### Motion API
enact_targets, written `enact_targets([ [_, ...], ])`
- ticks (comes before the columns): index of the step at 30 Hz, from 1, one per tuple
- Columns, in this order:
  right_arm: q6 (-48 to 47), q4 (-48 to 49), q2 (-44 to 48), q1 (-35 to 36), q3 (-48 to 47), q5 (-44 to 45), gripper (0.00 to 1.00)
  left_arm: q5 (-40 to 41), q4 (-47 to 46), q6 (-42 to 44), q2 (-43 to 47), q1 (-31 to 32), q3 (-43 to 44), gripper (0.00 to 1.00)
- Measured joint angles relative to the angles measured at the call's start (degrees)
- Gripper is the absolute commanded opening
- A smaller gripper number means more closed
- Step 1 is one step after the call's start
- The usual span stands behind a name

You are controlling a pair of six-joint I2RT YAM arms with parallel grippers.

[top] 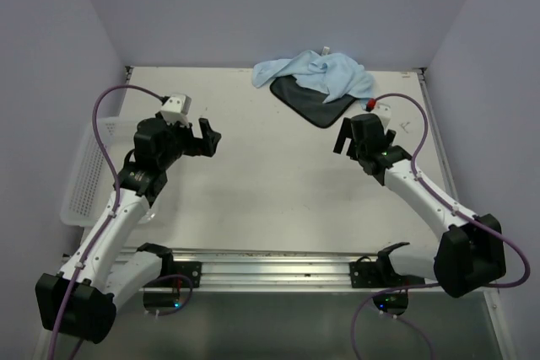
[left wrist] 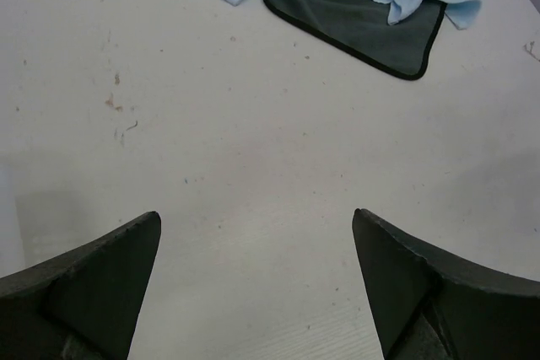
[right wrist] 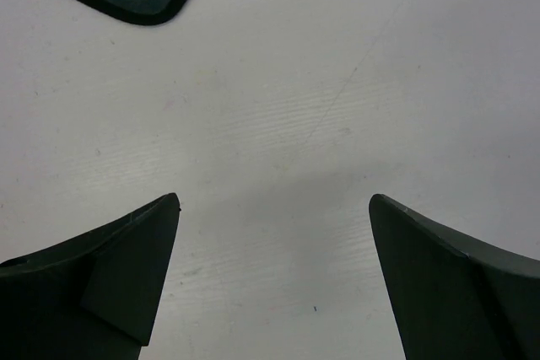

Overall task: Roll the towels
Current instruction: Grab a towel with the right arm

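- My left gripper (left wrist: 256,218) hangs above the white table (top: 270,191), jaws wide apart, holding nothing.
- My right gripper (right wrist: 274,200) is also spread and empty, near the dark grey towel (top: 310,103).
- The crumpled light blue towel (top: 325,73) partly covers the grey one at the table's far edge.

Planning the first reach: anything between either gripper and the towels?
Nothing visible: only table separates the left gripper and right gripper from them. The light blue towel lies bunched on the dark grey towel, covering its far part.
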State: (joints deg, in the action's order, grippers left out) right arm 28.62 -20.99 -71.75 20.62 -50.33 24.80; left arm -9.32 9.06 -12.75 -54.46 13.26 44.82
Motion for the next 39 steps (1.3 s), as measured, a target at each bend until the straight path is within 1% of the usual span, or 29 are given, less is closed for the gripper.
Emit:
enact_targets([
  [10,-0.26,0.72,-3.34,0.0,0.0,-0.44,0.99,0.2,0.11,-0.02,0.9,0.0,0.0,1.0],
  [12,0.44,2.03,-5.53,0.0,-0.46,-0.63,0.98,-0.22,0.09,-0.02,0.9,0.0,0.0,1.0],
  [14,1.46,2.93,-10.12,0.0,-2.51,-0.76,0.96,-0.52,0.09,-0.02,0.9,0.0,0.0,1.0],
  [17,2.45,3.87,-19.21,0.0,-8.48,-0.83,0.95,-0.85,0.09,-0.04,0.74,0.0,0.0,1.0],
  [19,2.95,3.91,-26.08,0.0,-14.53,-1.05,0.91,-1.25,0.07,-0.07,0.57,0.0,0.0,1.0],
  [22,3.67,3.91,-34.03,0.0,-23.28,-1.55,0.89,-1.73,0.04,-0.09,0.46,0.0,0.0,1.0],
  [27,4.85,2.95,-41.59,-0.13,-34.86,-1.2,0.88,-3.1,0.0,-0.13,0.11,0.0,0.0,1.0],
  [30,5.73,2.38,-46.38,-0.68,-42.99,-0.33,0.85,-3.8,0.0,-0.13,-0.11,0.02,-0.02,1.0],
  [34,6.16,1.75,-51.69,-1.9,-50.84,0.59,0.78,-3.8,0.0,-0.13,-0.59,0.26,-0.02,1.0],
  [36,6.21,0.87,-55.39,-2.73,-55.82,1.22,0.77,-3.78,0.02,-0.11,-0.83,0.72,-0.02,1.0],
  [37,6.19,-0.02,-57.33,-3.19,-58.58,1.4,0.72,-3.78,0.02,-0.11,-0.87,0.98,-0.02,1.0],
  [39,6.12,-1.25,-60.78,-4.02,-62.99,1.66,0.7,-3.8,0.02,-0.11,-0.94,1.33,-0.02,1.0],
])
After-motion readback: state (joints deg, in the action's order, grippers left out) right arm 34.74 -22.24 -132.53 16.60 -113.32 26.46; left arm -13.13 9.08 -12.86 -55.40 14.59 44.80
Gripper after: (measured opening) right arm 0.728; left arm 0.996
